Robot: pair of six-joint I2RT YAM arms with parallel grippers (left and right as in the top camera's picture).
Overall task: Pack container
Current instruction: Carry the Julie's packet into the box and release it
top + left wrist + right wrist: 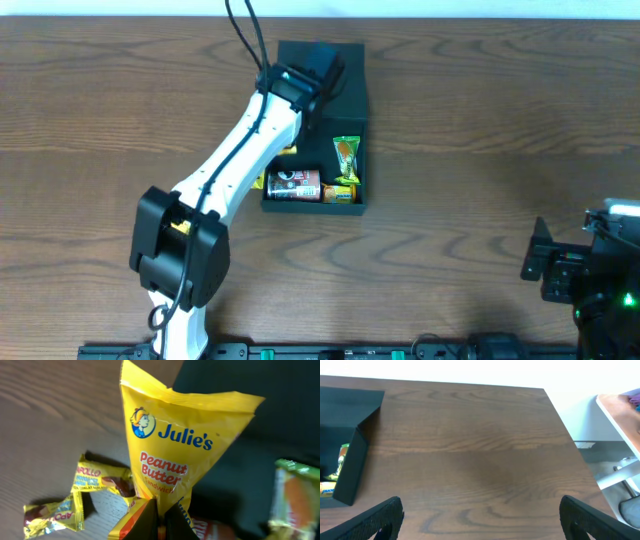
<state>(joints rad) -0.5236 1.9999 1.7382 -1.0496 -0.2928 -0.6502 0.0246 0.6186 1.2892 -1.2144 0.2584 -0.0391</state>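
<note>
Left gripper [161,510] clamped shut on the yellow Julie's packet [175,450]; right gripper [480,512] spread wide, holding nothing.
The container [352,110] sits upper centre of the overhead frame, with a green packet [346,160] in its lower end. The yellow packet hangs across the box's edge, wood on the left and dark box on the right. Bare table [480,120] runs broad to the right, and the right gripper is at the lower right, well apart.

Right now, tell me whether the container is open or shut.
Open: overhead, the container shows a green packet and a can lying inside.
</note>
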